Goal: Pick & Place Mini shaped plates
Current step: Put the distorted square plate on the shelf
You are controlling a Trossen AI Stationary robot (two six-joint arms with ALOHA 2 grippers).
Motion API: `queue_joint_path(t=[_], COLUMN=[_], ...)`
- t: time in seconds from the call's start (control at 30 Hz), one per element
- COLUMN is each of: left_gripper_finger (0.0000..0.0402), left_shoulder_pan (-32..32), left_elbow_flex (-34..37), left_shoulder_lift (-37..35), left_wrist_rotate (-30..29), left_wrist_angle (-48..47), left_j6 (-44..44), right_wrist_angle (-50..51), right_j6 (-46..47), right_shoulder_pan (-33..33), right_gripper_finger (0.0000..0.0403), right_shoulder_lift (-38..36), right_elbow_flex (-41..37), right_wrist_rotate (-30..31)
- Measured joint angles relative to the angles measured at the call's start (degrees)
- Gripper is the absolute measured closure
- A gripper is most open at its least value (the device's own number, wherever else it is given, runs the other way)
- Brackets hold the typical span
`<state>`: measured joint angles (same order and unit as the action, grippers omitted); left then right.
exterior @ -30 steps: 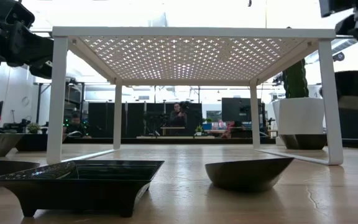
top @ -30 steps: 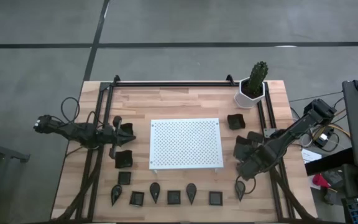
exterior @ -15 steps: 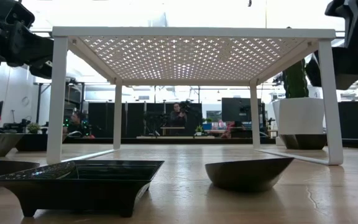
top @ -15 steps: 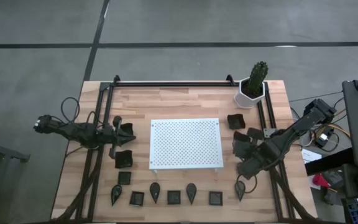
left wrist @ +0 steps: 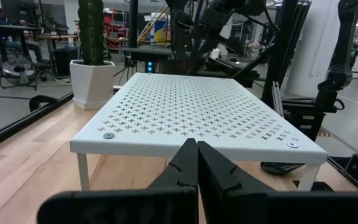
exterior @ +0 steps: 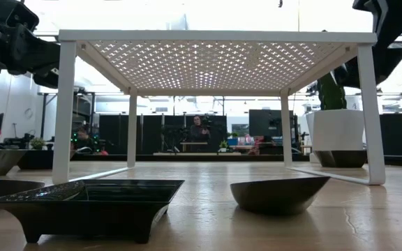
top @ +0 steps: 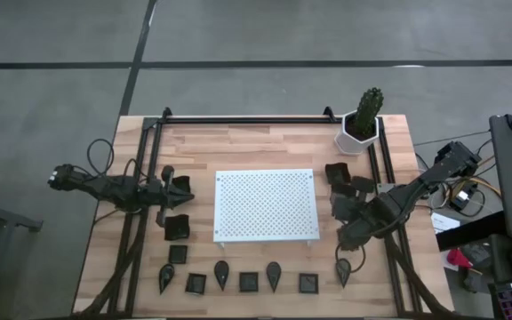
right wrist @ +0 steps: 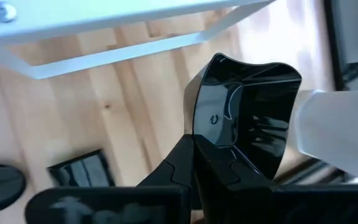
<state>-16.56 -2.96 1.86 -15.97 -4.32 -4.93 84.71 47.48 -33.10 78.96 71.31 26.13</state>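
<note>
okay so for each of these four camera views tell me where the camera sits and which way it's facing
High view: above the table, looking straight down on the white perforated board, both arms beside it.
Low view: at table-top height, looking level under the board toward the room; a square black plate up close.
Left wrist view: on the left arm, facing across the board; left gripper jaws shut.
Right wrist view: on the right arm, looking down; right gripper shut on a glossy black plate.
All four views show the board.
</note>
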Motion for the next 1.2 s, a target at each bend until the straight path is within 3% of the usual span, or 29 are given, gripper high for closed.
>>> queue_joint_path(t=[0.47,1.2], left_gripper_finger=[0.0401,0.0401], left_shoulder_pan=[0.0,0.0], left_elbow_flex=[0.0,0.0], left_shoulder_lift=[0.0,0.0], left_wrist_rotate=[0.0,0.0], left_wrist_angle=[0.0,0.0], left_j6=[0.0,0.0], right_wrist_angle=[1.6,1.3], right_j6=[-10.3,-26.4], right_shoulder_pan=[2.2,6.9], right_gripper_finger=[0.0394,0.0394], right_shoulder_lift=[3.1,16.5], right_elbow_flex=[8.8,21.3], right_wrist_rotate=[8.4,8.9])
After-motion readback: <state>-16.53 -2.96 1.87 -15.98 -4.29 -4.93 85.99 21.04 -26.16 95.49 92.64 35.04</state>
